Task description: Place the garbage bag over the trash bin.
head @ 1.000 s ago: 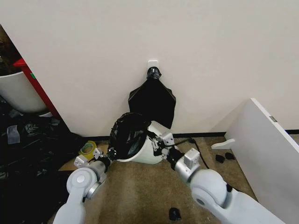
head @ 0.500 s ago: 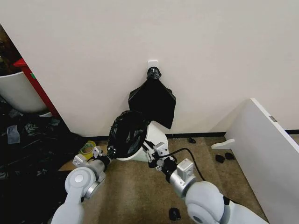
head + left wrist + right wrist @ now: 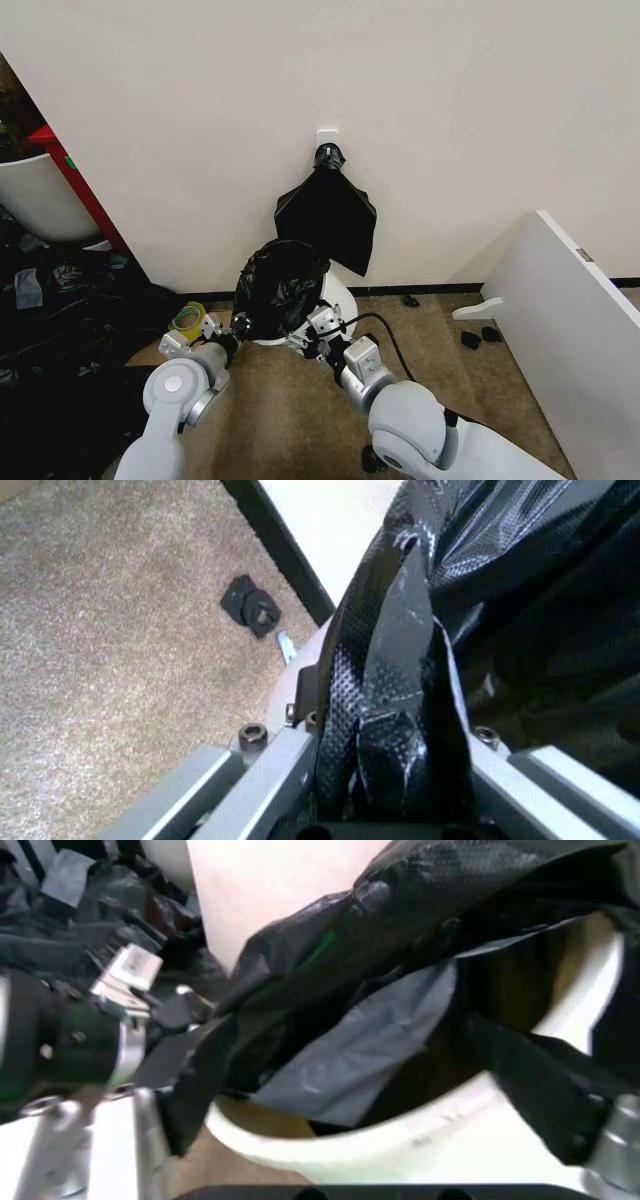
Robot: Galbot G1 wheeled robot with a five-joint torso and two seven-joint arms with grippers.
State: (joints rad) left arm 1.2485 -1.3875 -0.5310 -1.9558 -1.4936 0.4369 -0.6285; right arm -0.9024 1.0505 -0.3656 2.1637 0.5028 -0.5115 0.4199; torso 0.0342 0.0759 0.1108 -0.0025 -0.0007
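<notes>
Two grippers work at the round cream-white plastic trash bin [image 3: 335, 305], which stands tilted on the tan carpet floor [image 3: 280, 420] near the foot of the pale wall [image 3: 300, 70]. The thin glossy black plastic garbage bag [image 3: 280, 285] is draped over the bin's mouth and spills down its left side. The left gripper [image 3: 238, 326] sits at the bin's lower left edge, its fingers [image 3: 265, 780] clamped on a bunched fold of the garbage bag [image 3: 395, 727]. The right gripper [image 3: 312, 333] is at the bin's front rim; from the right wrist, black film [image 3: 420, 952] lies across the white rim [image 3: 400, 1147] between its fingers, which are wide open. Above, a fan-shaped bunch of black bags [image 3: 327, 215] hangs from a white wall hook [image 3: 328, 135].
</notes>
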